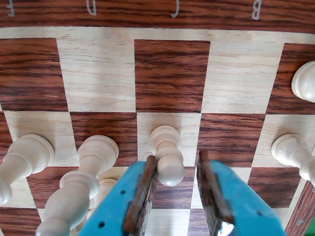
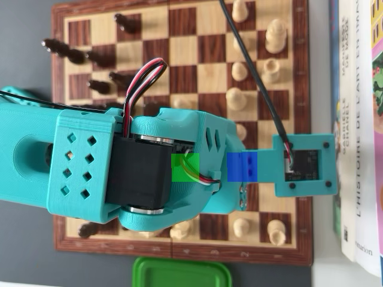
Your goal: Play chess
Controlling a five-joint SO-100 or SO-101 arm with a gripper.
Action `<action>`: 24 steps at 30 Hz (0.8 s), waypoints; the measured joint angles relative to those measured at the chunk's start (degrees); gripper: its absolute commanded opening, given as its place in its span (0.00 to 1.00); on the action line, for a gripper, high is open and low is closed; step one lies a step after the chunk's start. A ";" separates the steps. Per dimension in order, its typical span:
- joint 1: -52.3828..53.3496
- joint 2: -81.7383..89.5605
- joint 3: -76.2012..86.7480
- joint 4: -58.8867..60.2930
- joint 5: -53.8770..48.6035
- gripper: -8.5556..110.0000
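- In the wrist view, far left of the pincer, a white pawn [image 1: 22, 160] leans out toward the frame's left edge, standing on the chessboard [image 1: 98, 73].
- Just left of the pincer's left finger, a white piece [image 1: 81, 184] stands tall, with another pale piece [image 1: 104, 189] partly hidden behind it and the finger.
- The pincer [image 1: 179, 196] is narrowly parted, its teal fingers [image 1: 123, 206] lined with brown pads; a white pawn [image 1: 167, 155] stands at the mouth of the gap, touching or nearly touching the left pad, apart from the right one. It is not clamped.
- Right of the pincer, another white pawn [image 1: 293, 152] stands near the board's edge, and a rounded white piece [image 1: 305, 81] shows further up at the right edge.
- In the overhead view, the teal arm [image 2: 119, 167] covers the board's middle; dark pieces [image 2: 96, 57] stand to its upper left, white pieces [image 2: 239, 98] to its upper right, books [image 2: 359, 119] at far right.
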 measured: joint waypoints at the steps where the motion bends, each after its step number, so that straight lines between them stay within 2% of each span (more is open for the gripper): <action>1: 0.00 0.00 0.00 0.00 0.00 0.18; 9: 0.00 0.00 0.00 0.00 0.00 0.11; 24: 0.00 0.00 0.00 0.00 0.00 0.11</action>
